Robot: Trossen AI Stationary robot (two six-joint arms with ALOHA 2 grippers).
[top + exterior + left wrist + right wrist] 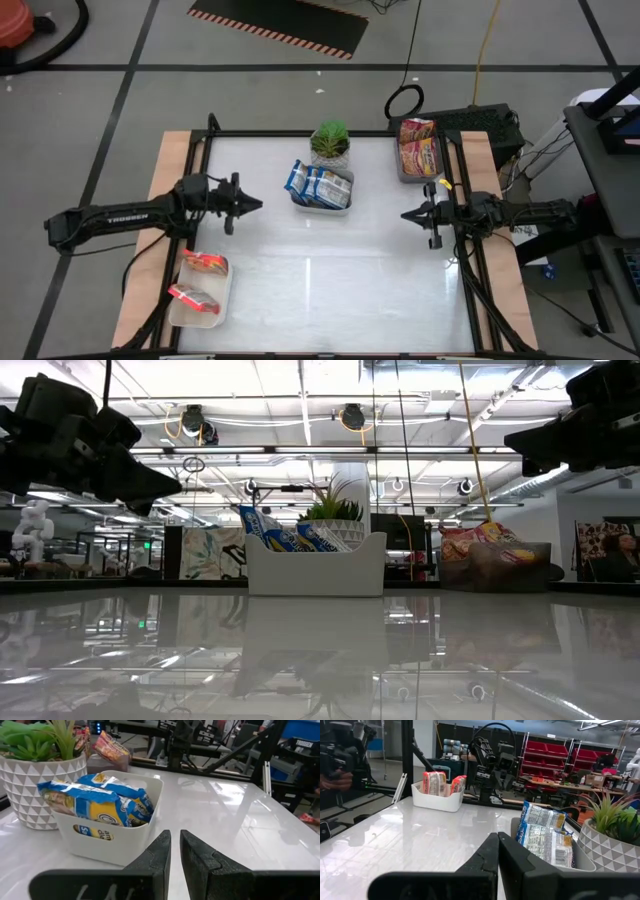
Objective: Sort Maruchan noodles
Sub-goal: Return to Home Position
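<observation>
At left on the glossy white table (330, 280), orange-red noodle packets (205, 263) in a white tray (190, 316), near the left gripper (256, 205), nearly closed and empty, its arm (120, 217) lettered TROSSEN. Mid-table, blue-white packets (318, 182) in a white bin (322, 208) beside a potted plant (331, 141). At right, pink-red packets (420, 148) in a grey tray (420, 179); right gripper (406, 214) pinched together, empty.

The right gripper (497, 837), fingers pressed together, hovers over a glossy white tabletop (420, 835). Far across stands a white bin (437, 801) holding red noodle packs (434, 782). Close by, blue-white noodle packs (545, 832) sit beside a potted plant (610, 837).
</observation>
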